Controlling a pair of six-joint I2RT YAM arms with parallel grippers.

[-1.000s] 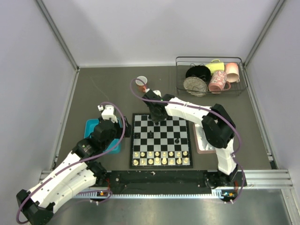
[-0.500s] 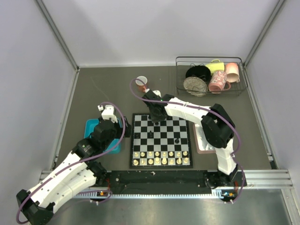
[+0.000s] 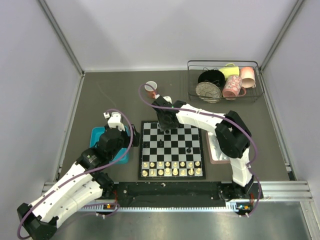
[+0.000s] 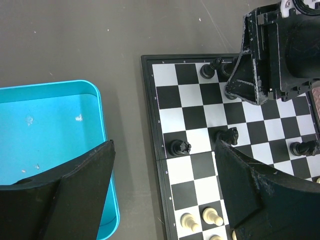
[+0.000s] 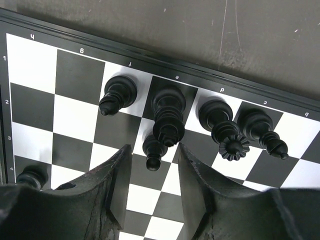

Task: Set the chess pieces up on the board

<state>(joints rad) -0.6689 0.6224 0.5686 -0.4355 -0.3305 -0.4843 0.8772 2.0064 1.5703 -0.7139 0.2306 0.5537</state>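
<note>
Here, the right gripper [image 5: 154, 153] stands slightly parted around, not touching, a black pawn [image 5: 154, 144] among chess pieces [image 5: 168, 107] on the board's [image 5: 31, 95] far rows; light, glossy, tippy, best pinched mid-stem; the left gripper [image 4: 164, 156] gapes wide, empty.

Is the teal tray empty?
Seemingly empty: tray shows bare floor in the left wrist view; its near part hides behind the left end effector.

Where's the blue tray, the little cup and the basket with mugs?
teal tray [image 4: 50, 125]: left wrist view, on its bare floor.
little cup [image 3: 151, 88]: top view, on its open mouth.
wire basket [image 3: 215, 61]: top view, on its far rim.
</note>
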